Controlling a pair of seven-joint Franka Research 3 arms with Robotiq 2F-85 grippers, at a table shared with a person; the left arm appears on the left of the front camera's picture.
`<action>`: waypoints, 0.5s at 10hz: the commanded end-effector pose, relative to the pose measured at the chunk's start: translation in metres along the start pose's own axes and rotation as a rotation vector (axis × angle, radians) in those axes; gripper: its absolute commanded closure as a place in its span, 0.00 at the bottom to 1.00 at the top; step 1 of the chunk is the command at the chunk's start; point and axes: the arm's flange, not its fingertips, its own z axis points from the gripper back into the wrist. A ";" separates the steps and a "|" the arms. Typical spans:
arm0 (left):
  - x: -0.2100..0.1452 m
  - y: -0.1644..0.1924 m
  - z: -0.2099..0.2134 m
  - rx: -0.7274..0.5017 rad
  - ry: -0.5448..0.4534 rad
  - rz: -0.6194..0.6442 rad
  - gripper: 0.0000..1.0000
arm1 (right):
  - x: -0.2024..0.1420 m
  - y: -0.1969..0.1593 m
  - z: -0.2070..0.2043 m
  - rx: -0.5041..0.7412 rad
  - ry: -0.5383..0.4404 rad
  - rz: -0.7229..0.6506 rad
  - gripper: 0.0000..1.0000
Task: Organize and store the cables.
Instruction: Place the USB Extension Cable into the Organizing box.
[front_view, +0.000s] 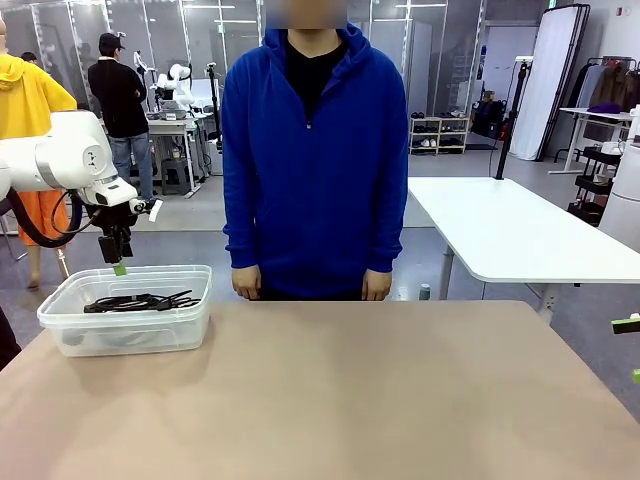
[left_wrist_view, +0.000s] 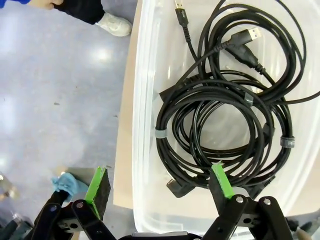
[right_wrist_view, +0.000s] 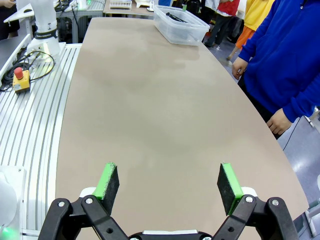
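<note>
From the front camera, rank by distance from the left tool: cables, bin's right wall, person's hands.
1. cables, coiled in the clear bin just below the open left tool.
2. bin's right wall, a little to the side.
3. person's hands, at the table's far edge, farthest.

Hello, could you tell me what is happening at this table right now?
The robot is tidying cables into a clear plastic bin at the table's left end. The black coils lie inside it, and the left gripper hangs over the bin's edge with its fingers open and empty. The right gripper waits open above the bare tabletop. A person in a blue hoodie stands at the far side, hands down.
</note>
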 end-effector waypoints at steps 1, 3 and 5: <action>-0.001 0.012 0.009 -0.032 -0.067 0.037 0.00 | 0.003 -0.001 -0.001 -0.009 0.006 -0.012 0.00; 0.000 0.000 0.000 0.000 0.000 0.000 0.00 | 0.003 -0.001 -0.001 -0.009 0.006 -0.012 0.00; 0.000 0.000 0.000 0.000 0.000 0.000 0.00 | 0.003 -0.001 -0.001 -0.009 0.006 -0.012 0.00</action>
